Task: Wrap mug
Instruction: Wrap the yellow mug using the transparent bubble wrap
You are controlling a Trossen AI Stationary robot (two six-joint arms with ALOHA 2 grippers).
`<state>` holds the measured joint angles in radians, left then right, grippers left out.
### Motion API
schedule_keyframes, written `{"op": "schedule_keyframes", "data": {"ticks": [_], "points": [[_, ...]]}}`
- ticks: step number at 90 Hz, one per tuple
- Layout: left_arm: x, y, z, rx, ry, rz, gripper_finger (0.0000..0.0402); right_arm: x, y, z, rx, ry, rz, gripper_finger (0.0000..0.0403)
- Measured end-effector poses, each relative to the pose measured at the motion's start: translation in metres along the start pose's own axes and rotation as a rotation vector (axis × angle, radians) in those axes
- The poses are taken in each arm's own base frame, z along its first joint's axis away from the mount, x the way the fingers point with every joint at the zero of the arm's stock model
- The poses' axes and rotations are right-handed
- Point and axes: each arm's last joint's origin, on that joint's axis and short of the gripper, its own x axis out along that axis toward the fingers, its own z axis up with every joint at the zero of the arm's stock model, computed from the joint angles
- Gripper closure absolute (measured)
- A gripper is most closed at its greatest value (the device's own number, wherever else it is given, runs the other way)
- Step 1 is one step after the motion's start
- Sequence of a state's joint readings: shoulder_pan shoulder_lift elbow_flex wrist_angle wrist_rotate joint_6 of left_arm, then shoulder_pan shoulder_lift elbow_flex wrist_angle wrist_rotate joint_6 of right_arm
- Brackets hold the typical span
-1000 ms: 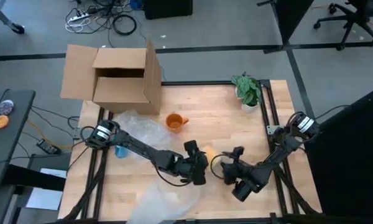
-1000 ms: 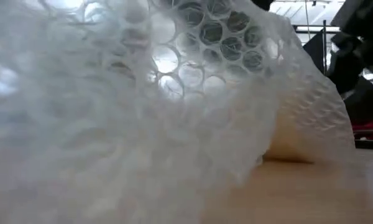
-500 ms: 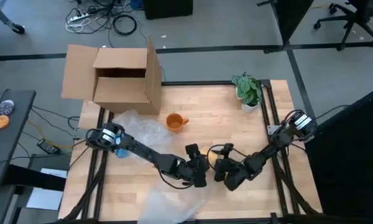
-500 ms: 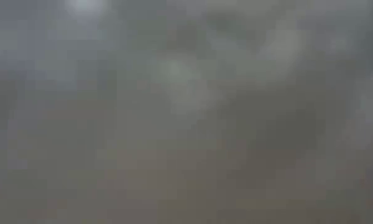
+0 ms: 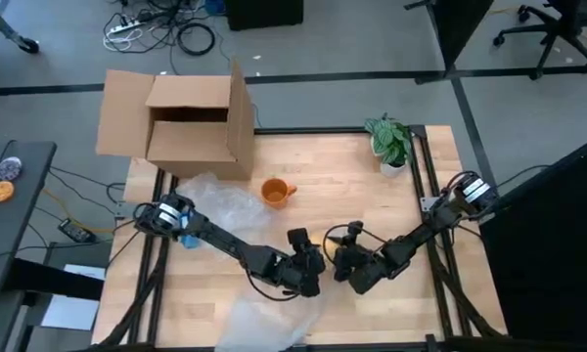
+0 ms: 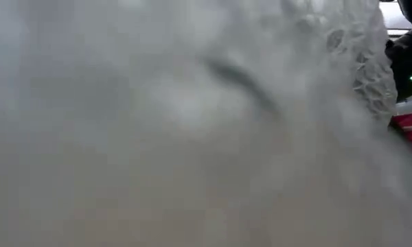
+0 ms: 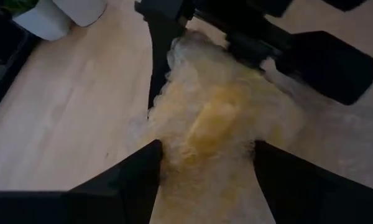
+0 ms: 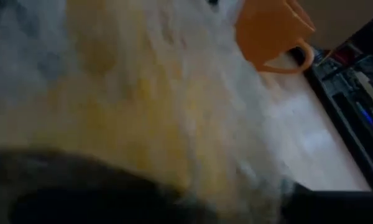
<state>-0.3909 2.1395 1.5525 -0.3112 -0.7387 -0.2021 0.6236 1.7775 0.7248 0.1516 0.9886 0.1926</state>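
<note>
**Risk: wrap slipping, mug left bare**

Wrap (image 5: 225, 203) lies loose on the left of the table, and a second sheet hangs over the front edge, close enough to the low camera to blanket its view. The orange mug (image 5: 273, 192) stands bare and upright mid-table, well apart from both grippers and touching no wrap.

The left gripper (image 7: 208, 149) is low at the table's front, its jaws spread to either side of a bundle (image 7: 217, 118) of wrap with something yellowish inside. I cannot tell what that is. The right gripper (image 5: 342, 256) meets the bundle from the other side. Whether its jaws are open or closed cannot be told.

Likely trouble:
- With the left jaws spread, the bundle may unroll or slide if the right gripper pulls.
- The two grippers sit very near and could collide.
- The trailing sheet could drag off the table.
</note>
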Motion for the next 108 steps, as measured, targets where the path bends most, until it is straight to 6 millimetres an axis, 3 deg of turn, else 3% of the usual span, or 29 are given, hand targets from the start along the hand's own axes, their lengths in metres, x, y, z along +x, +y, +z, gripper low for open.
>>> {"op": "schedule_keyframes", "data": {"ticks": [12, 25, 38, 57, 67, 96, 108], "points": [[-0.011, 0.005, 0.011, 0.087, 0.011, 0.016, 0.0172, 0.002, -0.002, 0.002, 0.009, 0.0, -0.007, 0.0389], [-0.036, 0.018, 0.033, 0.15, 0.053, 0.033, 0.0172, 0.002, -0.003, 0.006, 0.005, -0.011, -0.024, 0.0397], [-0.064, 0.024, 0.039, 0.174, 0.138, 0.073, 0.0172, -0.001, -0.007, 0.01, -0.138, 0.003, -0.112, 0.04], [-0.084, 0.019, 0.012, 0.112, 0.291, 0.13, 0.0172, -0.001, -0.014, 0.021, -0.273, 0.033, -0.203, 0.0402], [-0.089, 0.01, 0.0, 0.065, 0.284, 0.144, 0.0172, 0.002, -0.017, 0.022, -0.278, 0.043, -0.235, 0.0402], [-0.058, -0.015, -0.044, -0.077, 0.214, 0.091, 0.0172, 0.011, -0.032, 0.024, -0.402, 0.088, -0.417, 0.0403], [-0.044, -0.019, -0.054, -0.112, 0.168, 0.045, 0.0172, 0.018, -0.039, 0.022, -0.475, 0.135, -0.463, 0.0403]]}}
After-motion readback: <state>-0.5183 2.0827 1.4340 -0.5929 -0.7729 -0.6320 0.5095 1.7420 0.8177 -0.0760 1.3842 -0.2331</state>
